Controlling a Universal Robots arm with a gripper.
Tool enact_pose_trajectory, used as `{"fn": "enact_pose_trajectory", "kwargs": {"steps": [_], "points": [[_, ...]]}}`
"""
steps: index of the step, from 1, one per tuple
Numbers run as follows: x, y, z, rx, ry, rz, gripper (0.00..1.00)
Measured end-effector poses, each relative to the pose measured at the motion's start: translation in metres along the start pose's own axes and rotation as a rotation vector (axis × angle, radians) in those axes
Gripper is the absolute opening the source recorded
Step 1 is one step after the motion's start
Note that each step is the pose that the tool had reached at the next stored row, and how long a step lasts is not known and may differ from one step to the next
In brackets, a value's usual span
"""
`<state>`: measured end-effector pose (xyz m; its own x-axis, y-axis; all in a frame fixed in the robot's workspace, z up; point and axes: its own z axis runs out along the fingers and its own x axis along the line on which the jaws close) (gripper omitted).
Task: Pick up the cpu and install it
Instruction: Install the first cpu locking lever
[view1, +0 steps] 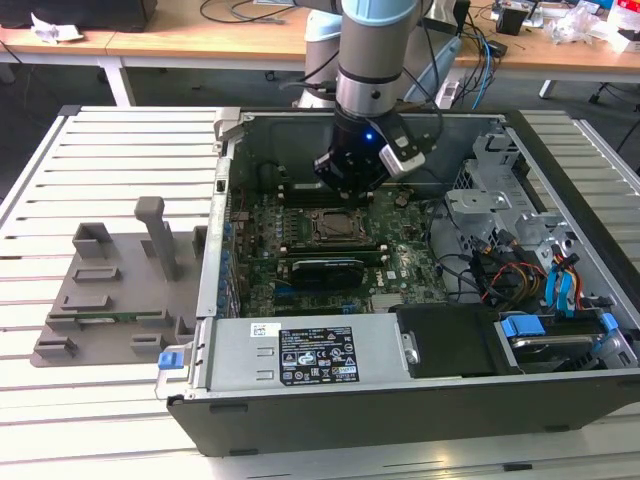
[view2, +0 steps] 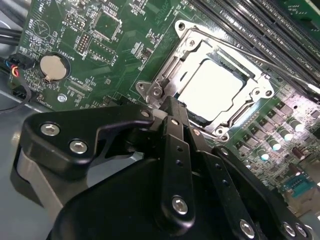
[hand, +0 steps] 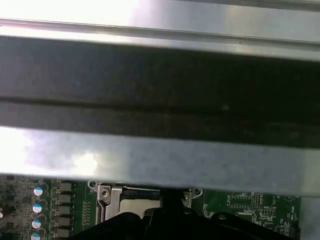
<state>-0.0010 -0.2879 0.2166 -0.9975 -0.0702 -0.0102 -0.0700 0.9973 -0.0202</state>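
Observation:
The cpu (view2: 214, 82) is a pale silver-grey square lying flat inside the motherboard socket (view2: 200, 60), framed by the socket's metal bracket. A strip of the cpu (hand: 140, 205) also shows in the first wrist view. My black gripper (view2: 167, 107) hangs just above the socket's near edge, beside the cpu, with its fingers drawn together and nothing seen between them. In the exterior view the gripper (view1: 350, 185) is inside the open computer case (view1: 230, 300), just above the socket (view1: 330, 226).
The green motherboard (view1: 400, 265) carries memory slots, a coin battery (view2: 53, 68) and capacitors around the socket. Cables and drive bays (view1: 540, 280) crowd the case at the exterior view's right. A grey fixture plate (view1: 110, 290) lies on the slatted table, left of the case.

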Motion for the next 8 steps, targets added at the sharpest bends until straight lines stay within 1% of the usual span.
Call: {"fn": "enact_pose_trajectory", "kwargs": {"steps": [3,6,8], "points": [[0.0,-0.0006,-0.0015,0.0,0.0,0.0,0.11],[0.0,-0.0007,-0.007,0.0,0.0,0.0,0.11],[-0.0001,-0.0008,-0.0123,0.0,0.0,0.0,0.11]]}}
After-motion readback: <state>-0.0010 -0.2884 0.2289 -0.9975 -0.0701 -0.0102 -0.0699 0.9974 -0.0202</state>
